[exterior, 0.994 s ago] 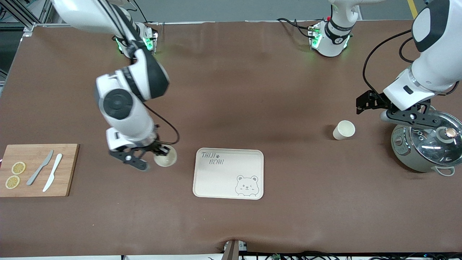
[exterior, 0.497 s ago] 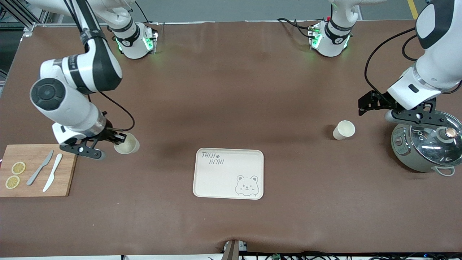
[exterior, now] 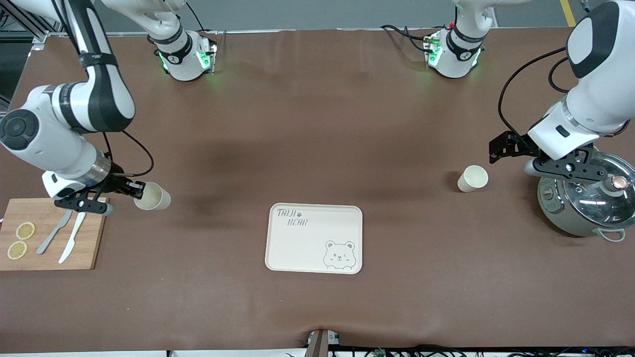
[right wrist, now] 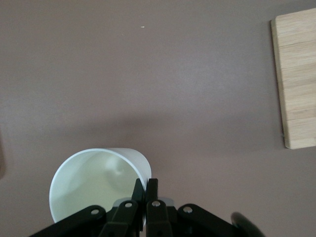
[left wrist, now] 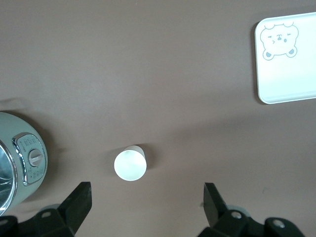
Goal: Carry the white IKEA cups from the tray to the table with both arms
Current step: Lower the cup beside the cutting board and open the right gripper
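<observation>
Right gripper [exterior: 130,190] up over the tabletop [exterior: 317,148] toward the right arm's end, just beside the cutting board's [exterior: 49,233] corner. Fingers pinched tight on the wall of one white cup [exterior: 153,196]; right wrist view shows one finger inside the rim, one outside, cup [right wrist: 98,185] held mouth-up and tilted.

Second white cup [exterior: 473,178] stands upright on the tabletop toward the left arm's end, near the grey-green pot [exterior: 585,198] but apart from it, nothing touching it. Left gripper [exterior: 516,148] hovers above the table between that cup and the pot, fingers spread wide w/ nothing between them; left wrist view has the cup [left wrist: 130,164] in line w/ the gap but clear of both fingers [left wrist: 79,200].

Cream bear tray [exterior: 314,238] sits mid-table near the edge closest to the front camera, no cup on it.

Board carries two knives [exterior: 64,233] and two lemon slices [exterior: 21,240]. Pot has glass lid on
</observation>
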Available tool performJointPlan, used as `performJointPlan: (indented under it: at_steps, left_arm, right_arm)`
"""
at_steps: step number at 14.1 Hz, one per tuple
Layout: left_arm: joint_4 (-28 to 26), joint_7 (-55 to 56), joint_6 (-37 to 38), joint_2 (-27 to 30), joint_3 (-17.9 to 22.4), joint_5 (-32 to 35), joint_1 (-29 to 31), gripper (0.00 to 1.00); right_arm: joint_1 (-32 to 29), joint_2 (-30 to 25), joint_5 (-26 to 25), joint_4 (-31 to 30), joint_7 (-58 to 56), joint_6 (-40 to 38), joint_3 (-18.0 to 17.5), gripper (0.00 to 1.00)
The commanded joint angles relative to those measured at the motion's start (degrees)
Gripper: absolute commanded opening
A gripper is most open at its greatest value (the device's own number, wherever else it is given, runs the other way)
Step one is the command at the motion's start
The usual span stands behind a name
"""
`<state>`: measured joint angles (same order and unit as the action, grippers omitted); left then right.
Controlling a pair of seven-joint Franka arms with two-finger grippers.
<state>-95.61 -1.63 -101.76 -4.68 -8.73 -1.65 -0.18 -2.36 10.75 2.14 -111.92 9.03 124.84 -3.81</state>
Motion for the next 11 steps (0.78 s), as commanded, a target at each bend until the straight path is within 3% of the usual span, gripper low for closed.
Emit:
performJointPlan:
  at_steps: [1, 6, 11]
  left_arm:
    - [1.57, 1.36, 0.69, -0.51, 0.47, -0.72, -0.43, 1.00]
    - [3.76, 5.48, 0.60, -0.51, 0.47, -0.81, 0.01, 1.00]
    - [5.69, 6.81, 0.60, -0.33, 0.56, -0.90, 0.18, 1.00]
  right_arm:
    - [-1.59, -1.96, 2.43, -3.13, -3.32, 2.51, -0.76, 0.00]
    - [-1.15, -0.64, 2.34, -6.37, -3.50, 9.43, -0.76, 0.00]
    - [-0.97, 4.63, 1.72, -8.40, -3.76, 18.67, -0.67, 0.00]
